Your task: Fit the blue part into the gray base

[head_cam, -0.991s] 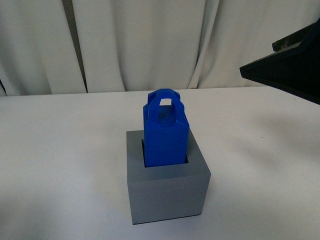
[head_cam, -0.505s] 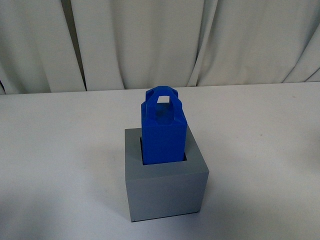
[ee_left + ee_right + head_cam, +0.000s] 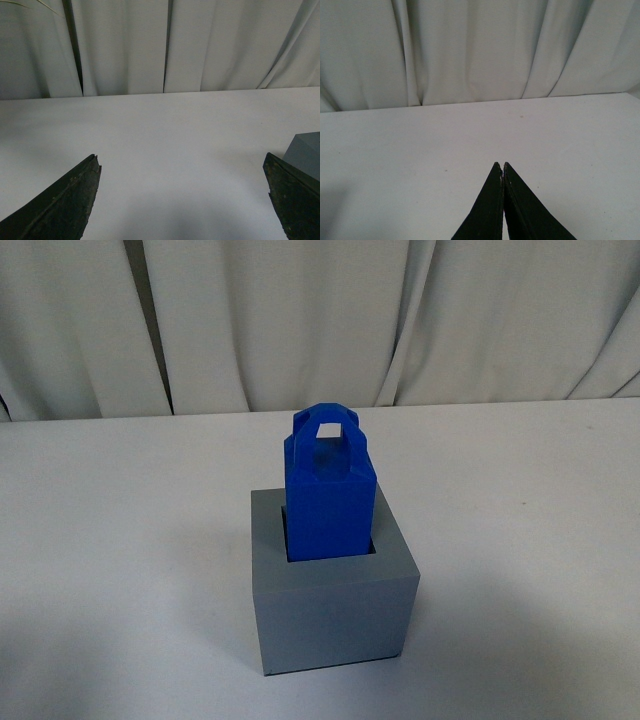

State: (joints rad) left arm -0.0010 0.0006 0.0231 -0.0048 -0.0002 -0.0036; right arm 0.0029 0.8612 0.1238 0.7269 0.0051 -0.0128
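With the blue part (image 3: 330,495) seated upright in the recess of the gray base (image 3: 330,605) near the middle of the tabletop in view, insertion looks complete. Left jaws wide apart, empty; right jaws pressed together, empty.

My left gripper (image 3: 182,162) hangs with its jaws spread wide; my right gripper (image 3: 502,166) has both fingertips pressed together, holding nothing
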